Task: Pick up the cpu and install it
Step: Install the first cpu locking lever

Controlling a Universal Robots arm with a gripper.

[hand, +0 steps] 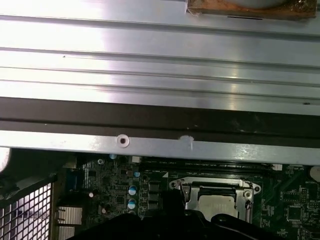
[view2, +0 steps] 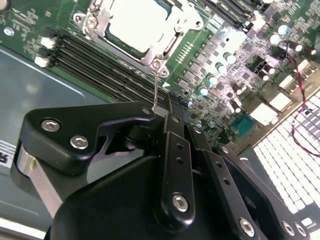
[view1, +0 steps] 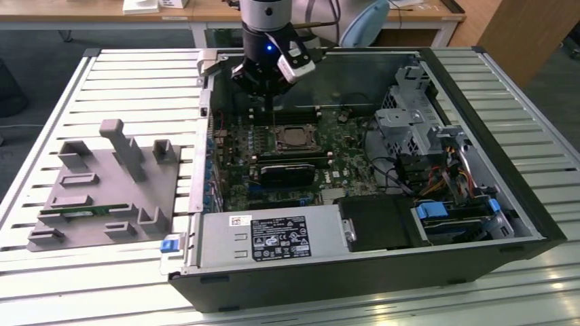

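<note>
The cpu [view1: 292,138] lies flat in its socket on the green motherboard [view1: 340,170] inside the open computer case; its pale silver top shows in both wrist views [view2: 137,22] [hand: 217,201]. A metal frame surrounds it. My gripper [view1: 272,94] hangs just above the socket's far side. In the second wrist view its black fingers [view2: 172,135] are pressed together, and the gripper [view2: 162,112] is shut on the thin wire socket lever [view2: 156,85], which stands up from the socket's corner.
A black heatsink block [view1: 285,173] sits beside the socket. The power supply [view1: 272,238] and drive cage [view1: 412,125] fill the case's near and right parts. A grey fixture [view1: 104,187] holding a green memory stick [view1: 77,212] lies on the slatted table [view1: 136,75].
</note>
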